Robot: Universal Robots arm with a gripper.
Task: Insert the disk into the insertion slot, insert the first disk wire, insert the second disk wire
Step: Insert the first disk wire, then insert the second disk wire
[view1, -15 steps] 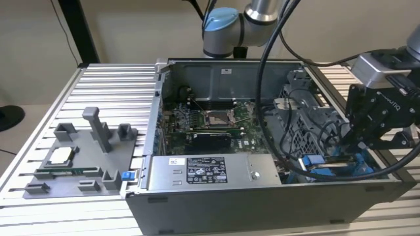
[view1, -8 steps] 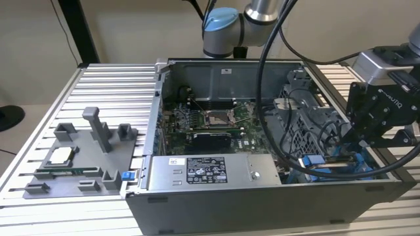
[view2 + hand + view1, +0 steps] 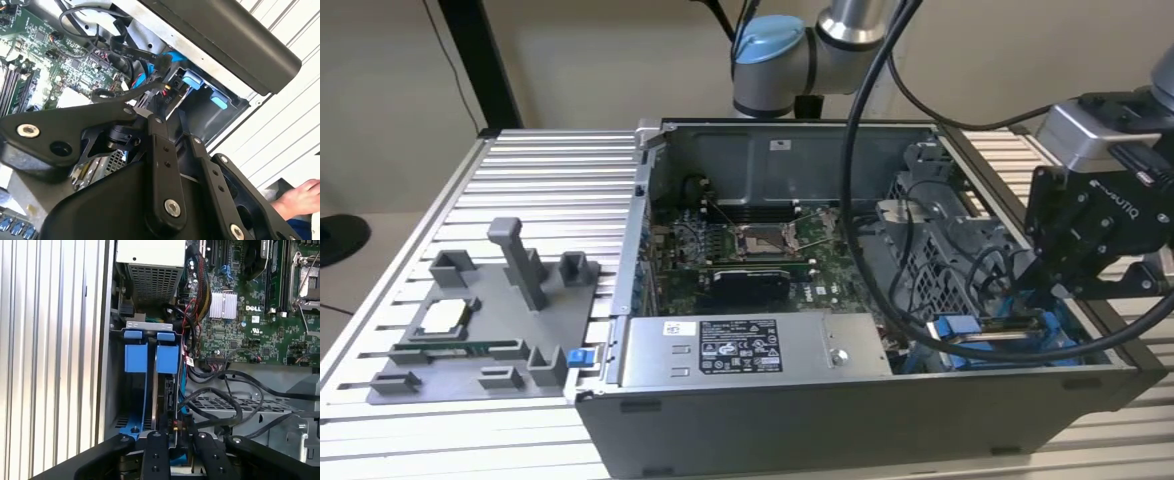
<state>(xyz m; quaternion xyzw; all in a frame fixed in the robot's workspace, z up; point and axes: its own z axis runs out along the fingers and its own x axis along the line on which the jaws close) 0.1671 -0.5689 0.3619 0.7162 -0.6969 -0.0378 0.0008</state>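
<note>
Right, with the disk [image 3: 167, 357] seated in the insertion slot [image 3: 114, 390] at four o'clock of the case [image 3: 827, 420], I judge my gripper [image 3: 176, 440] open over a disk wire [image 3: 175, 427], which wants squaring to its socket.

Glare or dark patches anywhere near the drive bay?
First wrist view: ribbed table washes out bright, insertion slot dark past its blue tabs. Second wrist view: the table glares too, gripper near-black. Exterior view: even light.
</note>
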